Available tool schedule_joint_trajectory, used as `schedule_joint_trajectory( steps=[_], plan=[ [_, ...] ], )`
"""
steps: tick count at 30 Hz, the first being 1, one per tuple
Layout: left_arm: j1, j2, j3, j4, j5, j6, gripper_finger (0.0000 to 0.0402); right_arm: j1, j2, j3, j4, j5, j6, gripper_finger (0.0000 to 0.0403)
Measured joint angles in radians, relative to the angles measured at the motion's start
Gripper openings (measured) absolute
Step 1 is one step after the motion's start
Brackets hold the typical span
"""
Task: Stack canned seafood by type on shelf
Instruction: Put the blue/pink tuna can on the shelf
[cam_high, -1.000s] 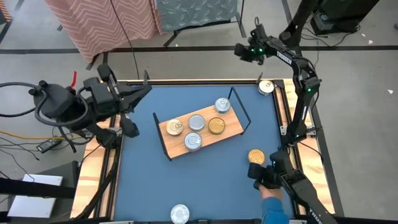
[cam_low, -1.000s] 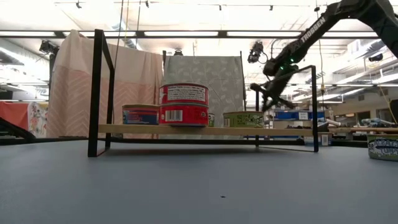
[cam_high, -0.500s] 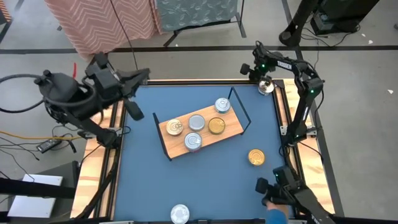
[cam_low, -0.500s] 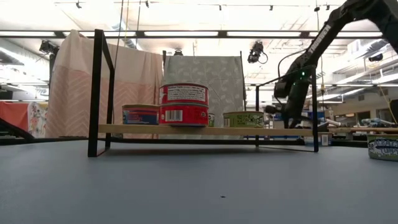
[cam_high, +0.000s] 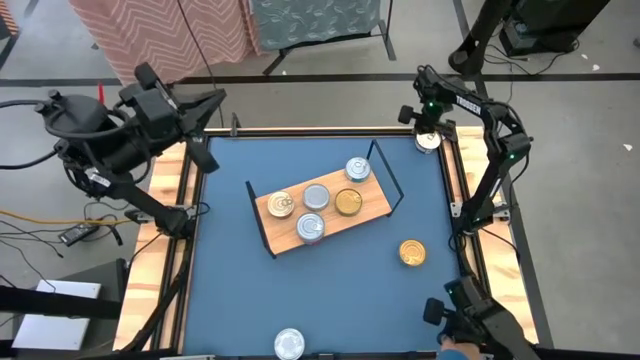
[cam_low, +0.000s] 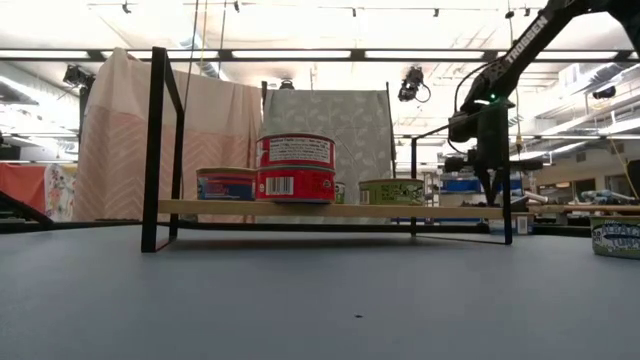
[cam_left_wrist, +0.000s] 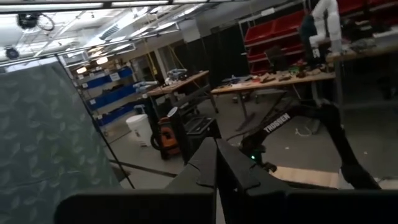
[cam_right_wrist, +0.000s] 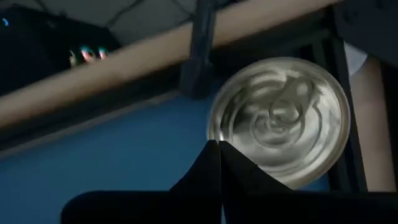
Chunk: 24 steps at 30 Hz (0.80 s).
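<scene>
The left arm is folded outside the table's far left corner, its wrist raised and its left gripper over the left edge near that corner, fingers pressed together and pointing out across the room. The right arm rises from a base at the right edge, bends at a high elbow and reaches to the far right corner. There the right gripper points straight down just above the table, its fingers closed against each other, holding nothing.
</scene>
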Motion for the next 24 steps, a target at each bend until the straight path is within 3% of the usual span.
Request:
schedule_joint_trajectory(
  steps=[7, 19, 24],
  plan=[
    [-0.001, -0.002, 0.000, -0.019, 0.006, -0.028, 0.0006, 0.026, 0.002, -0.001, -0.019, 0.073, 0.100, 0.0000],
    [-0.001, -0.010, 0.000, -0.034, 0.004, -0.031, 0.0006, 0.080, 0.000, -0.093, 0.027, 0.017, 0.292, 0.0000],
    [-0.001, -0.028, 0.000, -0.036, 0.003, -0.030, 0.0006, 0.092, -0.007, -0.097, 0.098, 0.066, 0.382, 0.0000]
  ],
)
